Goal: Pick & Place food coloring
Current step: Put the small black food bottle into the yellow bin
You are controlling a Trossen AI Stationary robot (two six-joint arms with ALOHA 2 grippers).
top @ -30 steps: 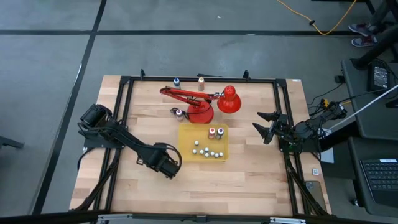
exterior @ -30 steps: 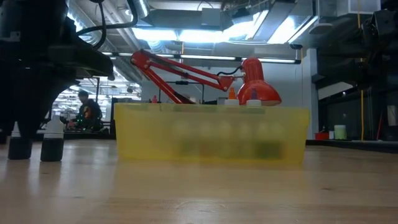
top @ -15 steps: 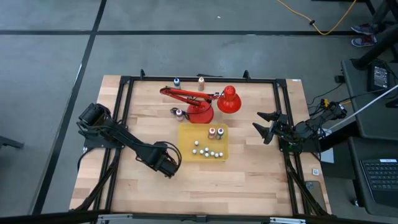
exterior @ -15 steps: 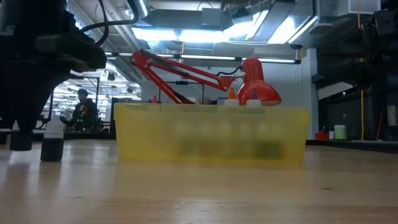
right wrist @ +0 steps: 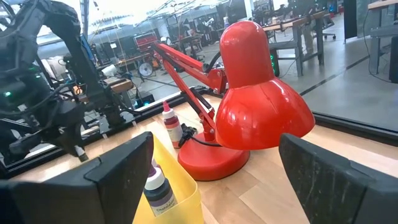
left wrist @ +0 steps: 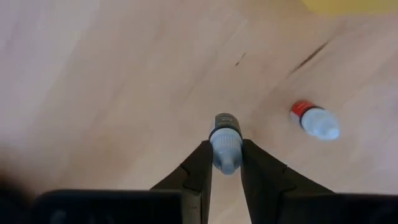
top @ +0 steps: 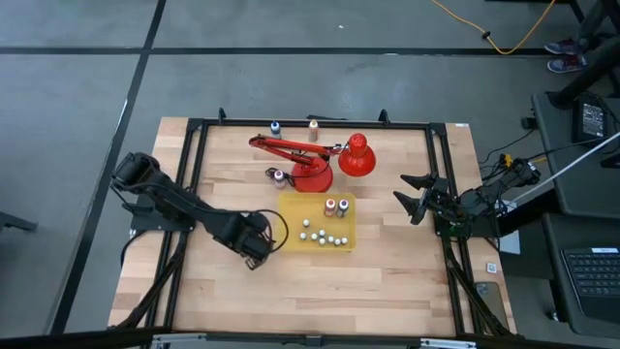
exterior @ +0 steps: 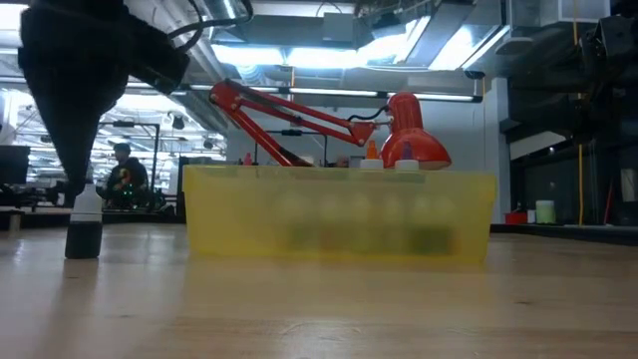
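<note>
A: What is different from half a second before?

B: In the high view the left tool (top: pixel 260 244) has turned and moved a little toward the yellow tray (top: pixel 288 237), which sits in the middle of the frame. In the low view only one dark bottle (exterior: pixel 84 226) now stands at the left edge, under the arm.

A: How does the food coloring look?

B: The bottle (left wrist: pixel 225 144) in the left wrist view is small and dark, with a pale grey cap. A second bottle (left wrist: pixel 314 120), with a red band, stands on the desk (left wrist: pixel 112 74) at the right of that frame. Several more bottles (top: pixel 336 206) stand in the tray.

A: And the tools?

B: The left tool is narrow, its two fingers (left wrist: pixel 196 171) pressing the bottle from both sides. The right tool (top: pixel 417 201) waits at the right side of the desk, spread wide, holding nothing.
</note>
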